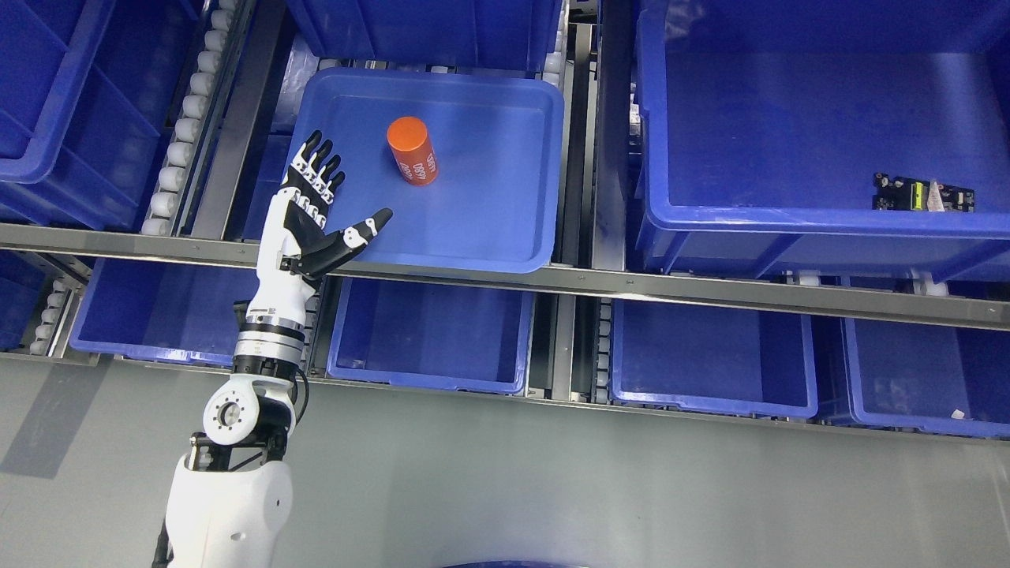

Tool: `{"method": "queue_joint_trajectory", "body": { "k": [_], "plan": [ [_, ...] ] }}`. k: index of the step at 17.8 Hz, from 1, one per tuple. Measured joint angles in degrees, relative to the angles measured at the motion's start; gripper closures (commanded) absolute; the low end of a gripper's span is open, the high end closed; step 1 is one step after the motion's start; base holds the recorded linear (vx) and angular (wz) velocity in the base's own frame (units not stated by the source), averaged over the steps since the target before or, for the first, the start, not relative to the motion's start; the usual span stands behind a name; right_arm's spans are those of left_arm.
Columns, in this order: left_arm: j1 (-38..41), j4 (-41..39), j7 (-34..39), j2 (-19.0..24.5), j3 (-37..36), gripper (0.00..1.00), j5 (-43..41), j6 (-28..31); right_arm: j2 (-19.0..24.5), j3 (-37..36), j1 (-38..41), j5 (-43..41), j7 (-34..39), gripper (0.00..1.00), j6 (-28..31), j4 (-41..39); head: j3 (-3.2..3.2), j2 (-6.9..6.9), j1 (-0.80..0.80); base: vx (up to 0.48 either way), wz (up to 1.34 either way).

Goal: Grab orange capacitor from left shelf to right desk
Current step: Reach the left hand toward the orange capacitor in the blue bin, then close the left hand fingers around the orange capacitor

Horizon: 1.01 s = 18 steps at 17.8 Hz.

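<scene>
An orange capacitor (412, 150), a short cylinder with white print on its side, stands a little tilted in a shallow blue tray (505, 229) on the upper shelf level. My left hand (325, 207) is open, fingers spread and thumb stretched to the right. It hovers over the tray's left edge, to the left of and below the capacitor, not touching it. The left arm rises from the lower left. The right arm is out of view.
A large blue bin (789, 118) at the right holds a small circuit board (922, 193). More blue bins (430, 331) sit on the lower shelf level and at upper left. Metal shelf rails (631, 282) and white rollers (183, 118) run between them. Grey floor lies below.
</scene>
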Motion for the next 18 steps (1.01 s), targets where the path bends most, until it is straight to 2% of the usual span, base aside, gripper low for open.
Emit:
{"method": "queue_joint_trajectory", "body": {
  "k": [8,14,18],
  "plan": [
    [-1.6,0.5,0.0,0.0,-0.2,0.00,-0.2,0.1,0.0,0.0,0.0,0.0,0.0,0.00,0.0,0.0,0.00,0.00,0.00,0.000,0.00],
    [-9.4,5.8,-0.2,0.0,-0.3,0.03,-3.1,0.2,0.0,0.0,0.0,0.0,0.0,0.00,0.0,0.0,0.00,0.00,0.00,0.000,0.00],
    [-13.7,10.5,-4.9,0.0,-1.6,0.04,-4.8,0.1,0.0,0.0,0.0,0.0,0.0,0.00,0.0,0.0,0.00,0.00,0.00,0.000,0.00]
  ]
}}
